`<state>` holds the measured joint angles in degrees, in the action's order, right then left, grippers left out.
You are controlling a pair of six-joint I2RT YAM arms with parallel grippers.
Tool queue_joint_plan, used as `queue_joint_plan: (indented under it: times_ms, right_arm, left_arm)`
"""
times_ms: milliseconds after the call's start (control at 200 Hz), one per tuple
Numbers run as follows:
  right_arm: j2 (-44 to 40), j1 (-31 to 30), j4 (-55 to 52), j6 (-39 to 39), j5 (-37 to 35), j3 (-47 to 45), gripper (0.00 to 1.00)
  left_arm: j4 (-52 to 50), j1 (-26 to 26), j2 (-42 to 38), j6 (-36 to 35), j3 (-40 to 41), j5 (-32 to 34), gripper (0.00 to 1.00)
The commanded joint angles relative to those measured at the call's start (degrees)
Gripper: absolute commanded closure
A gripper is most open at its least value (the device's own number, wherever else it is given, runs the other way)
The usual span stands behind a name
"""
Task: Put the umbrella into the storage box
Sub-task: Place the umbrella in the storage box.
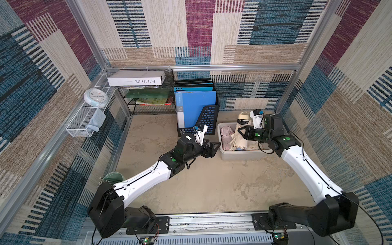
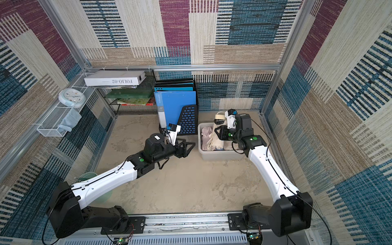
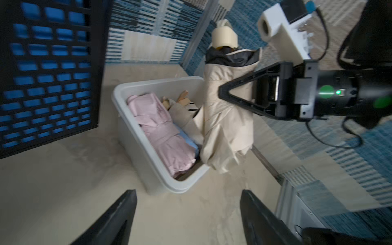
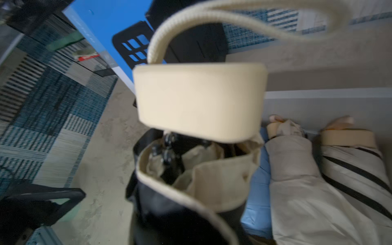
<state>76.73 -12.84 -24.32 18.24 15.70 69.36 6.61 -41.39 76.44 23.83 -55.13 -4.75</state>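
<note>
Beige folded fabric umbrella point(image 1: 240, 143) stands handle-up over the light grey rectangular plastic storage box point(image 1: 239, 156), at 1 o'clock on the sandy table point(image 1: 191, 180). The right gripper point(image 1: 244, 132) is clamped on its middle. The left gripper point(image 1: 214, 146), jaws apart and empty, hovers at the box's 9 o'clock.

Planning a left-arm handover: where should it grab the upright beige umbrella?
Probably the cream handle, from the file holder side, level. The beige umbrella stands upright at the storage box, the right tool clamps its canopy mid-length, and only the handle sticks out bare above.
</note>
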Motion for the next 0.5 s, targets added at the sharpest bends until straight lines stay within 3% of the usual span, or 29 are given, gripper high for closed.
queue_joint_plan:
  times_ms: [0, 180, 296, 496]
  right_arm:
    - [5.01, 0.41, -8.11, -5.98, -4.48, 4.95, 0.8]
    - [13.6, 0.74, -13.56, -8.98, -6.32, 11.54, 0.8]
    - [19.71, 0.8, -19.44, -11.53, -7.32, 16.87, 0.8]
    - [27.69, 0.8, -25.13, -14.29, -2.15, 21.44, 0.81]
  left_arm:
    - [-9.37, 0.97, -1.29, -2.11, -0.37, 16.37, 0.2]
    - [-14.43, 3.11, -2.86, -0.43, 0.07, 23.73, 0.2]
    - [-15.48, 4.53, -3.31, 0.98, 0.64, 25.04, 0.2]
    - [-15.68, 6.55, -2.55, 3.16, 0.73, 25.08, 0.2]
